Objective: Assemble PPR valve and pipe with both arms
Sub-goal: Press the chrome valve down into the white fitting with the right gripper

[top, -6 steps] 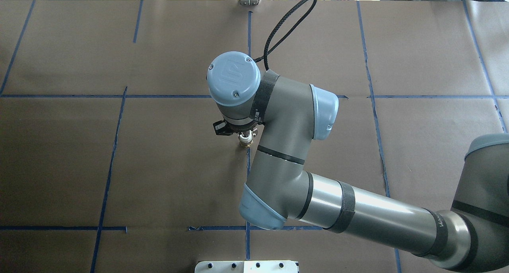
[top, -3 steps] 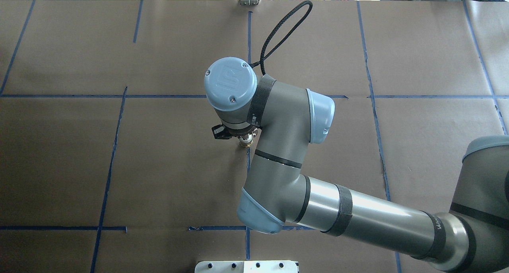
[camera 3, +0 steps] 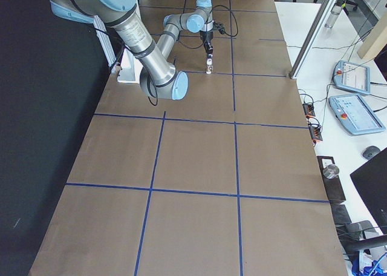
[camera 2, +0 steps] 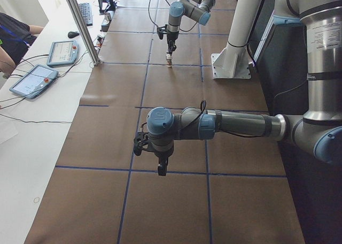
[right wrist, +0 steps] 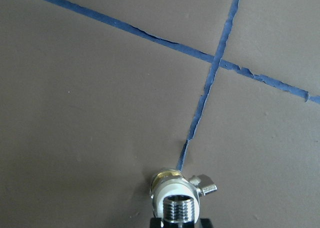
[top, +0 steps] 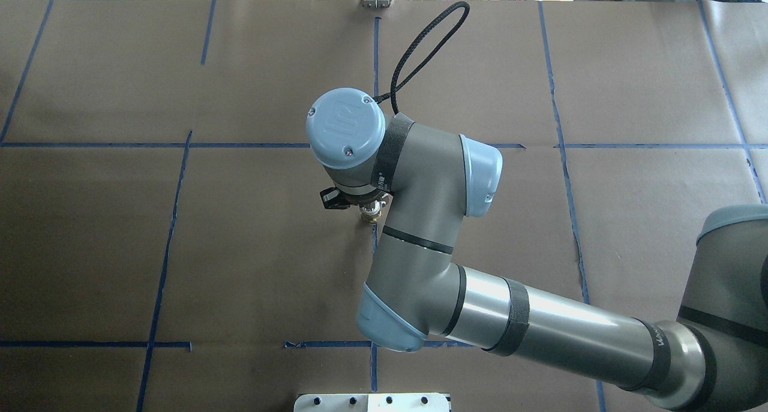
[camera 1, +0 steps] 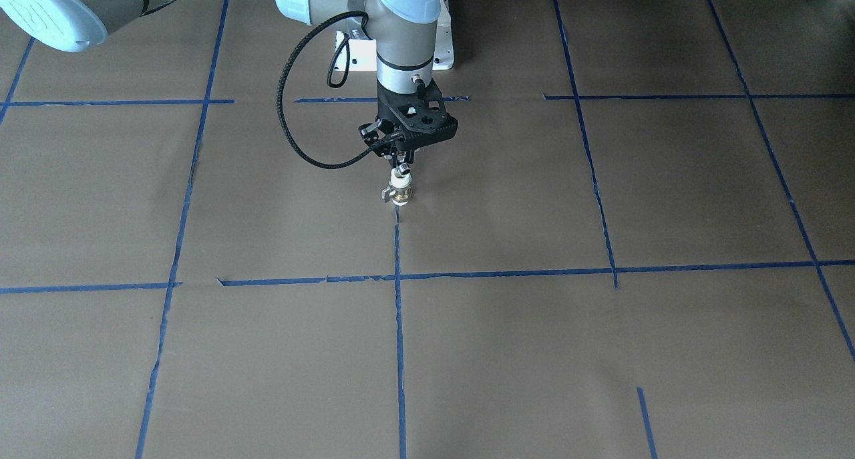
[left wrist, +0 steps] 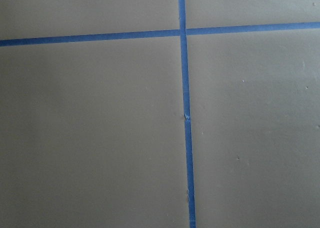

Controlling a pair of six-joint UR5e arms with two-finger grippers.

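The PPR valve (camera 1: 399, 193) stands upright on the brown table on a blue tape line, white ends, brass band and grey lever (right wrist: 206, 186) showing. It also shows in the overhead view (top: 372, 216). The chrome threaded pipe (right wrist: 176, 209) sits on the valve's white top end. My right gripper (camera 1: 401, 164) points straight down over it and is shut on the pipe. My left gripper (camera 2: 160, 170) hangs over bare table far from the valve and shows only in the exterior left view, so I cannot tell whether it is open or shut. The left wrist view shows only paper and tape.
A white base plate (top: 372, 402) lies at the table's near edge by the robot. A black cable loop (camera 1: 294, 131) hangs beside the right wrist. Tablets (camera 2: 32, 81) and a metal post (camera 2: 80, 24) stand on the operators' side.
The right wrist has shifted slightly left and toward the robot. The valve has stayed in the same spot on the tape line.
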